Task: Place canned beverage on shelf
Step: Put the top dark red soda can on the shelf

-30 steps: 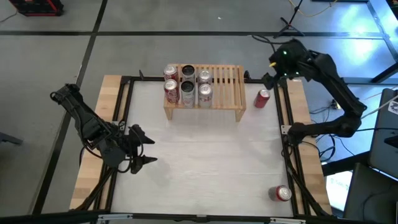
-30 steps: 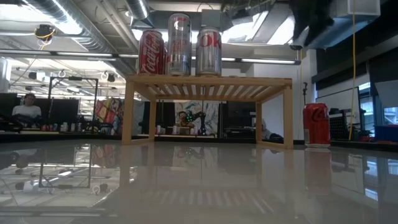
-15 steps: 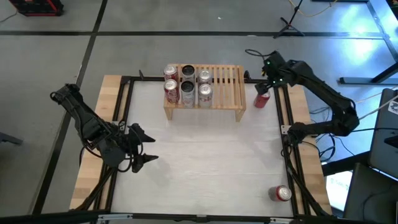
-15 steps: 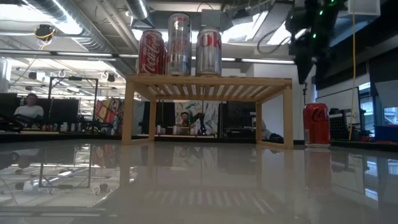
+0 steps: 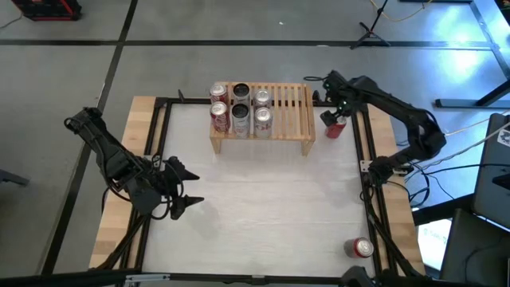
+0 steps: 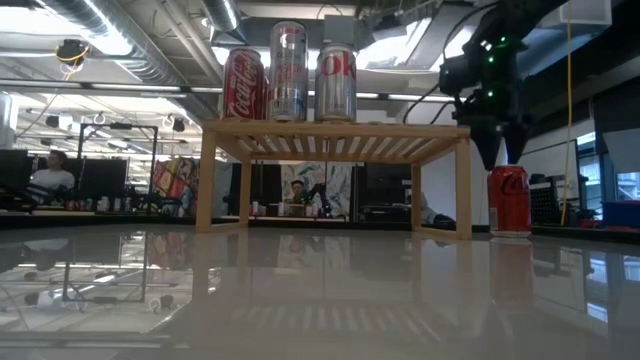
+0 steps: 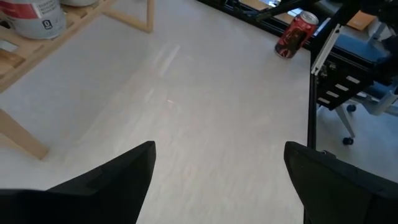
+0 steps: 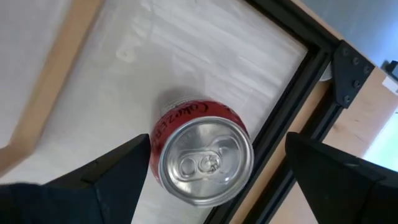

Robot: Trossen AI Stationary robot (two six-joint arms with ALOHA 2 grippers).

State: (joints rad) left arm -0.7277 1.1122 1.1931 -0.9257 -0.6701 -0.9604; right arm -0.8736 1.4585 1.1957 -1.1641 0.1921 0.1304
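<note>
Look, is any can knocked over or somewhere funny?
No. One red can stands upright near the table's front right corner, far from the shelf. Another red can stands upright beside the shelf, with the open right end effector just above it.

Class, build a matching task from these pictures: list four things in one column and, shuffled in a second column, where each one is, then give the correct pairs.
Things:
1. right gripper
2. left gripper
3. silver cans
4. standing red can

Places:
A. upright near the table's right front corner
B. open, just above the upright red can beside the shelf
C. standing on the shelf top
D. open, over the table's left side

Pairs: 1-B, 2-D, 3-C, 4-A
</note>
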